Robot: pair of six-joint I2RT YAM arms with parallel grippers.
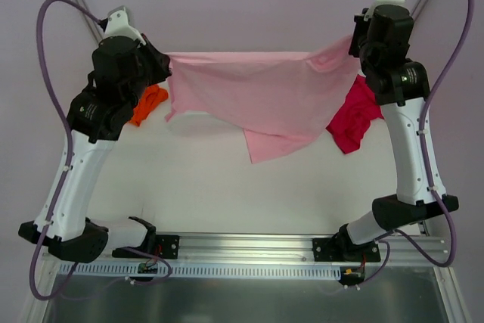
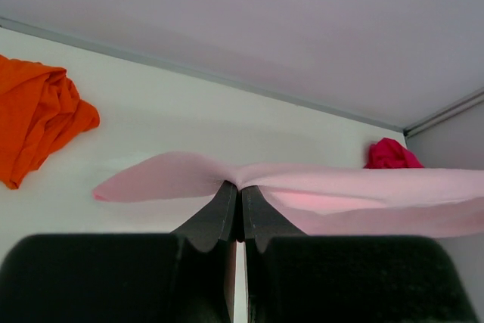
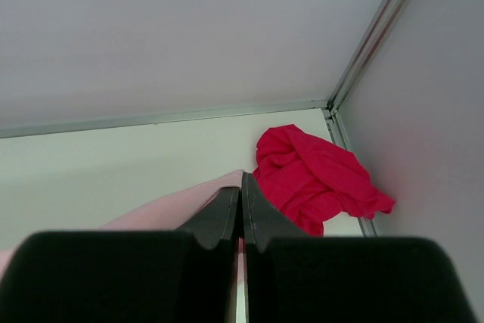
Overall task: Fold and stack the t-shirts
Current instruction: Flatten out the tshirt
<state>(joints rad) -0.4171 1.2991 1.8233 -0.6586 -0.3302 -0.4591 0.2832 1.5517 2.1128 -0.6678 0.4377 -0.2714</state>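
Logging what I have on screen, item by item.

1. Light pink t-shirt: one piece, raised above the tabletop and spread between both arms. Its upper edge runs fairly straight from left to right. The body sags below that edge, and one flap droops toward the near side. I cannot tell whether the lowest part touches the surface. Condition: unfolded and creased.

2. Left end effector: clenched, with its fingers pinched together on the left end of the pink cloth. The fabric fans out to both sides of the tips.

3. Right end effector: clenched likewise, with a ridge of pink cloth caught between its tips at the shirt's right end.

4. Orange t-shirt: one piece, lying in a crumpled heap on the far left of the tabletop, beside the left arm. Condition: unfolded, and nothing is holding it.

5. Crimson t-shirt: one piece, bunched on the far right near the corner, partly under the pink shirt's hanging edge in the overhead view. Condition: unfolded, and nothing is holding it.

Progress, by my reckoning: early. I count no folded garments and no stack begun. The pink shirt is only being held out, which I take as preparation for laying it flat. Its folds are outstanding, then the same for the orange and crimson shirts, then stacking all three.
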